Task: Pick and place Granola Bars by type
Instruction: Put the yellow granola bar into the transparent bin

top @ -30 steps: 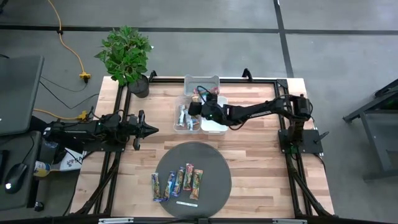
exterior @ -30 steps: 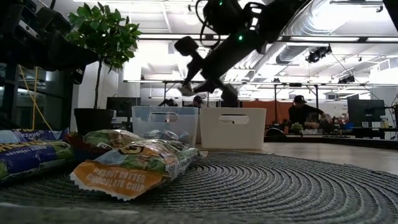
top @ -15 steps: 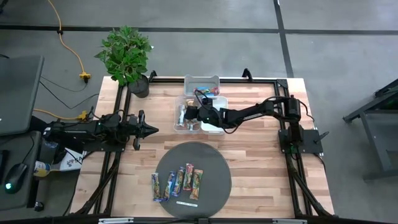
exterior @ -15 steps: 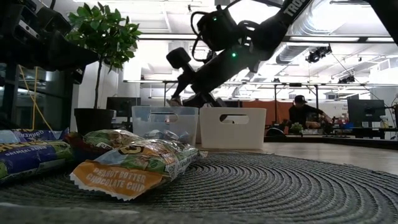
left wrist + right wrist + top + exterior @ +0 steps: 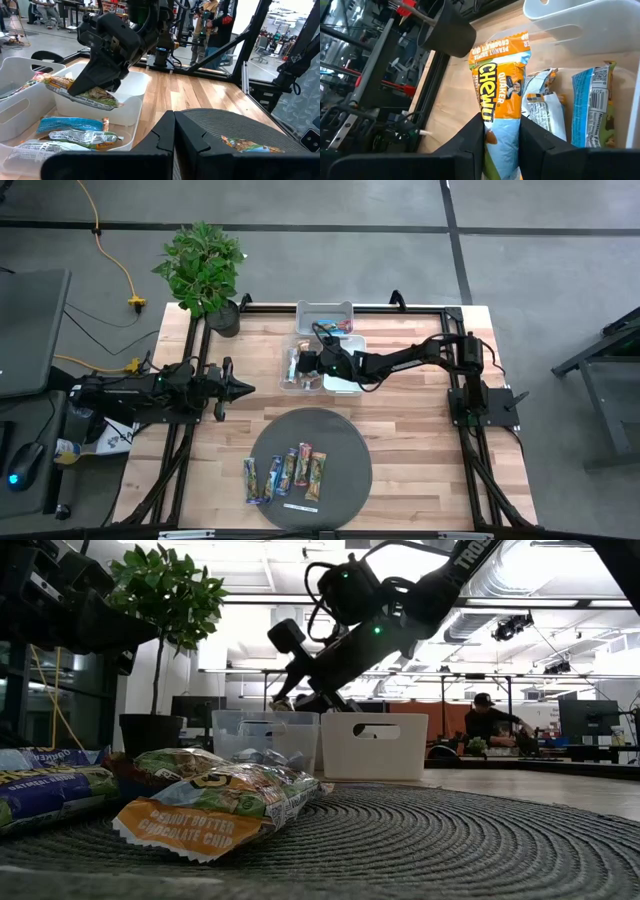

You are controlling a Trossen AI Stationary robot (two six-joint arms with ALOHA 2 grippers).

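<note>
Right wrist view: fingers [image 5: 501, 137] pinch an orange bar [image 5: 498, 90] over the clear bin [image 5: 300, 366] holding other bars [image 5: 592, 107].

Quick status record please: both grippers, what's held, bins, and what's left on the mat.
right gripper: shut on orange peanut butter Chewy bar, above the clear bin
left gripper: shut, empty, waiting at the table's left side
clear bin contents: blue-wrapped bar and others
other bins: white bin beside the clear one; a third bin behind them
left on round mat: five bars in a row, plus a white label strip
</note>
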